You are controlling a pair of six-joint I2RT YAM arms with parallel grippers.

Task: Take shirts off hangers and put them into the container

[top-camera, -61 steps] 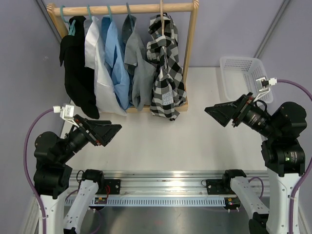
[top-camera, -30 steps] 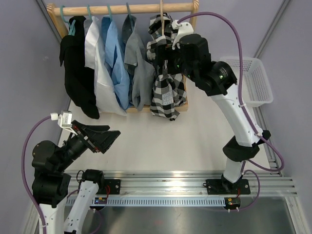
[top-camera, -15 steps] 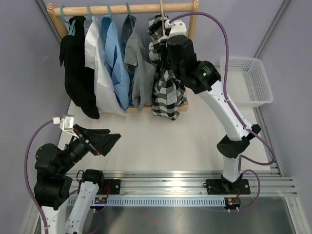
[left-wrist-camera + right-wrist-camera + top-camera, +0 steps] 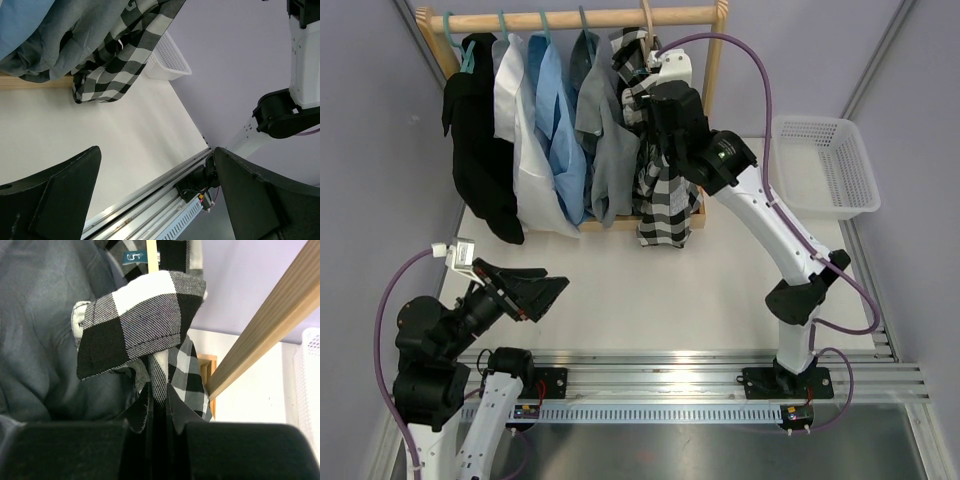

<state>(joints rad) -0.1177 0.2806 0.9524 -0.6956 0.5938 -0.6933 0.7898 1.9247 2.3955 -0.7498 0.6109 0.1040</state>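
Observation:
Five shirts hang on the rack: black (image 4: 480, 140), white (image 4: 520, 130), light blue (image 4: 555, 120), grey (image 4: 597, 130) and black-and-white checked (image 4: 662, 195). Teal hangers (image 4: 545, 24) carry most of them. A pale wood hanger (image 4: 646, 14) carries the checked shirt (image 4: 145, 305). My right gripper (image 4: 160, 407) is shut on a fold of the checked shirt just below its collar. From above, the right gripper (image 4: 648, 98) is buried in that cloth. My left gripper (image 4: 545, 287) hangs open and empty low at the left, far from the rack. The white container (image 4: 820, 122) stands at the right.
The wooden rack's rail (image 4: 570, 17) runs across the back, and its right post (image 4: 713, 90) stands close beside my right arm. The post passes just right of the held fold. The rack's base tray (image 4: 610, 222) lies under the shirts.
My right gripper has moved left to the rack and closed on the checked shirt's upper part. The left arm has barely moved.

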